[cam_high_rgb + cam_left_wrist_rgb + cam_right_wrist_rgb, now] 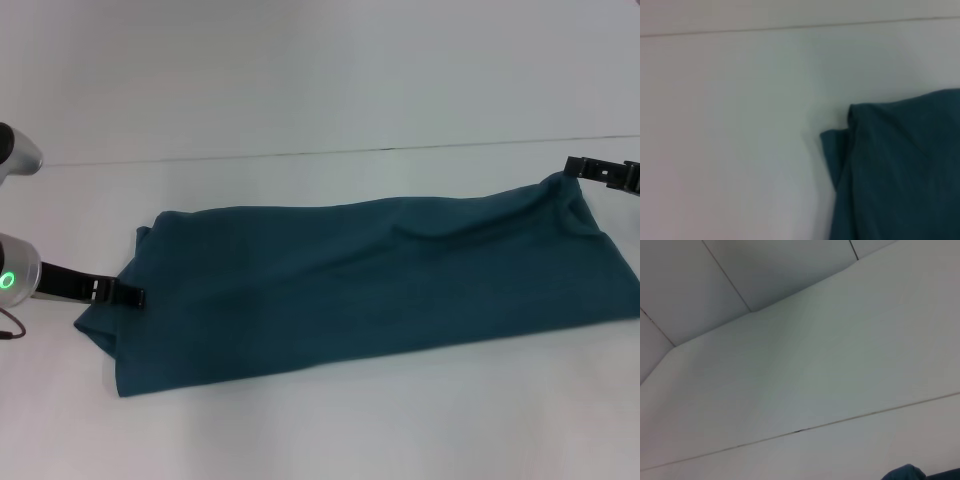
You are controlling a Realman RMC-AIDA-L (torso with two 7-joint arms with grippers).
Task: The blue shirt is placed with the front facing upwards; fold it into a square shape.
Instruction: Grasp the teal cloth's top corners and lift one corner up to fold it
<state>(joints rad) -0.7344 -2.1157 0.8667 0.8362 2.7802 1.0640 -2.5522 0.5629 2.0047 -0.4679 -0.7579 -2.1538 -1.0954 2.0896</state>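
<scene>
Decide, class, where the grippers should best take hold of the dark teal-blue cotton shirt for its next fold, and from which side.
Probably at the two short ends. The dark teal-blue cotton shirt lies as a long band across the white table. The left gripper already meets its left end from outside; the right gripper touches the far right corner, which stands slightly raised. Coming in sideways suits these thin edges.

Silver arm (pixel 20 275), green ring, seemingly.

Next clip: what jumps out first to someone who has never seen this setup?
The blue shirt dominates: already folded into a long band, it stretches across the white table with no lettering showing. The left claw sits at the band's left end, and the right claw meets its far right corner, where the cloth peaks upward slightly.
</scene>
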